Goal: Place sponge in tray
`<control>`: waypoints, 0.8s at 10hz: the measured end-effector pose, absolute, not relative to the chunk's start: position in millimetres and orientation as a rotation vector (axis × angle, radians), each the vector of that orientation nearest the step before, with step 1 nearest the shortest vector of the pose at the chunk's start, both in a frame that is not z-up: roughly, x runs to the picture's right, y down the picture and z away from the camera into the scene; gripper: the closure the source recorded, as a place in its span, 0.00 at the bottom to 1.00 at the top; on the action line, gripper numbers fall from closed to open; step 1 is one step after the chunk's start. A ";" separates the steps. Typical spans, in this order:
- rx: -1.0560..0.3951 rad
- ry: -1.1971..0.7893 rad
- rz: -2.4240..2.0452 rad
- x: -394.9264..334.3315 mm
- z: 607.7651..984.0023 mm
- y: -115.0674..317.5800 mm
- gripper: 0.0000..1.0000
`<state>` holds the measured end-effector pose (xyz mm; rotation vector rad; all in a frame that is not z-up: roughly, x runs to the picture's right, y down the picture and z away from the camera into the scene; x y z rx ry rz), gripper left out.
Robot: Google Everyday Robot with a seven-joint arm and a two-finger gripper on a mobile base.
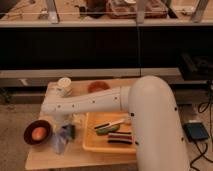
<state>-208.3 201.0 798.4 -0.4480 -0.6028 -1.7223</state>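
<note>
Gripper (64, 124) low at counter's (50, 159) left side, by sponge (69, 132), just left of tray (91, 144), grip state can't tell

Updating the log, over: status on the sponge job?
Tool low, left of tray, at sponge. Sponge outside tray, beside its left wall. Strips in tray's right part; left end bare.

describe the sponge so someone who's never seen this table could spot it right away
On the wooden table, find the big yellow tray; the sponge sits just off its left edge, close to the gripper. It is a small dark grey-blue block, unlike the pale see-through item beside it and the dark brown bowl further left.
</note>
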 end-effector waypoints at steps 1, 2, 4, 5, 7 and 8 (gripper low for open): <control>-0.452 -0.600 -1.712 -205.9 801.2 202.0 0.33; -0.454 -0.598 -1.701 -204.2 802.9 202.4 0.43; -0.452 -0.588 -1.693 -202.2 802.5 200.8 0.46; -0.452 -0.584 -1.689 -201.0 801.2 199.8 0.46; -0.454 -0.579 -1.687 -201.6 800.6 199.7 0.47; -0.456 -0.574 -1.690 -203.1 799.1 199.0 0.55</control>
